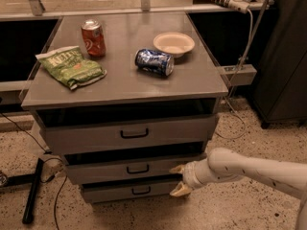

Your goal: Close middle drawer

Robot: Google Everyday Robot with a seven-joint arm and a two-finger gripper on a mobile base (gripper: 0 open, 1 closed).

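Two cream fingers [176, 169] of the white arm's gripper [179, 179] are shown spread open | set at the right end of the wide grey wood-grain middle drawer [105, 172]

Pincer [179, 179] at the middle drawer [105, 170] front, right end; top drawer [91, 138] above; bottom drawer [108, 192] below.

The cream two-finger gripper [178, 179], fingers spread, hides the right end of the wide grey wood-grain middle drawer [96, 172]. Right of that drawer, its white arm [249, 169] is cut off by the edge.
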